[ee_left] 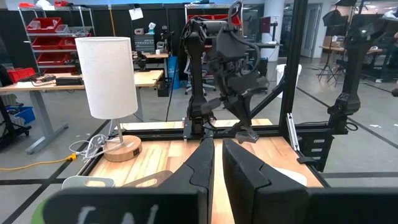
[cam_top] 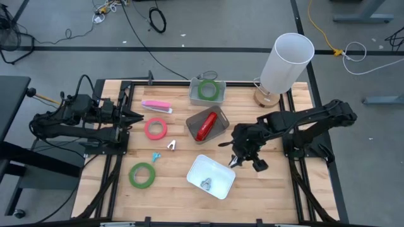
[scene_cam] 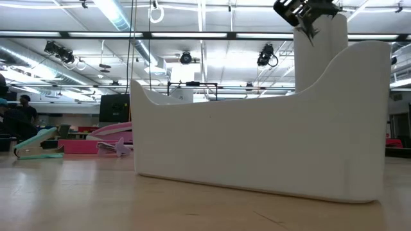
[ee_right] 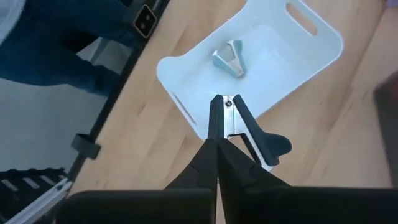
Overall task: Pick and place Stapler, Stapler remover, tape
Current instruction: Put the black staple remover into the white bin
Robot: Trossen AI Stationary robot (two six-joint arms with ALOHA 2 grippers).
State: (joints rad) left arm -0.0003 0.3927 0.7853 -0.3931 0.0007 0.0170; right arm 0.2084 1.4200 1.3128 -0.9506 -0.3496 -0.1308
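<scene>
- We saw the three flat ring-shaped tape rolls in separate places: one green roll (cam_top: 206,90) lay inside the grey rectangular bin (cam_top: 192,93) at the far edge of the wooden desk (cam_top: 265,195), the red-pink roll (cam_top: 156,128) lay bare on the boards left of centre, and the second green roll (cam_top: 142,174) lay near the front left.
- We saw the red stapler (cam_top: 206,127) lying in a grey tray (cam_top: 192,128) at mid-desk, and a pink stapler (cam_top: 156,106) on the boards near the left arm.
- One silver claw-type staple remover (ee_right: 229,51) rested in the white handled tray (ee_right: 311,46) at the front; a second silver one (cam_top: 172,145) and a small blue one (cam_top: 154,156) lay loose on the desk between the red-pink and green rolls.
- The right hand (cam_top: 235,160) hung above the white tray's right edge, its fingers (ee_right: 225,121) clenched together on a silver-and-black staple remover.
- The left hand (cam_top: 134,116) waited at the desk's left side, fingers (ee_left: 239,168) nearly together with a thin gap, empty.
- A white cylindrical lamp (cam_top: 285,63) stood at the far right corner.
</scene>
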